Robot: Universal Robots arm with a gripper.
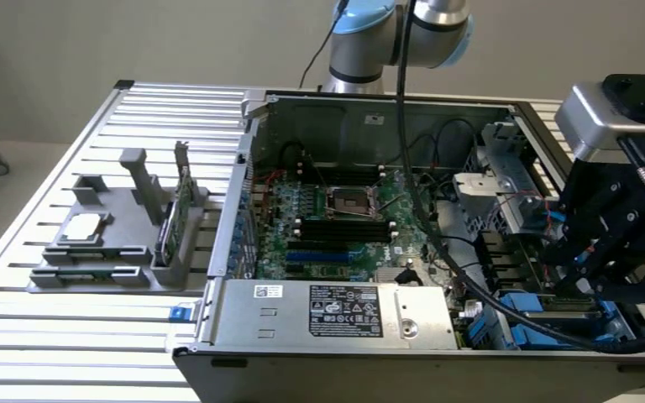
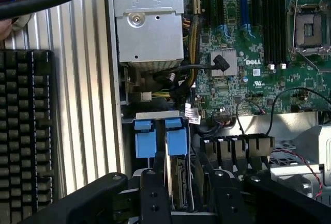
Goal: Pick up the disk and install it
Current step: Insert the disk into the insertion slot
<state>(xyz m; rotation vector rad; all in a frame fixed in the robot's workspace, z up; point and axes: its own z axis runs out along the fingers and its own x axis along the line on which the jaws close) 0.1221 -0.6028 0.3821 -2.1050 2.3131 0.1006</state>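
while the black robot gripper point(image 1: 605, 281) is hanging low over the drive-bay corner of the open grey metal computer case point(image 1: 356, 105), at the exterior view's right, the disk point(image 2: 179, 180) is standing on edge directly under it, down in that bay. in the wrist view the disk is showing as a thin silver-grey metal slab seen from its narrow side, with a dark strip running along it. it is carrying a bright blue plastic carrier tab point(image 2: 176, 141) at the end nearest the power supply. a second blue plastic tab point(image 2: 144, 140) of the same shape is sitting just beside it, closer to the case wall.

the gripper point(image 2: 186, 195) is straddling the disk, with black metal on either side of the slab. whether it is clamping the disk or standing free of it i cannot tell, because the contact is lying in shadow.

a silver box-shaped power supply with a white label point(image 1: 334, 311) is sitting next to the bay, and a green motherboard with black memory slots point(image 1: 334, 227) is lying on the case floor. the case is resting on a slatted aluminium table point(image 1: 31, 336). toward the exterior view's left, a grey plastic fixture point(image 1: 98, 269) is holding a small square silver chip point(image 1: 85, 225) and a thin green circuit card point(image 1: 171, 222) standing upright. a black keyboard point(image 2: 26, 131) is lying beside the case.
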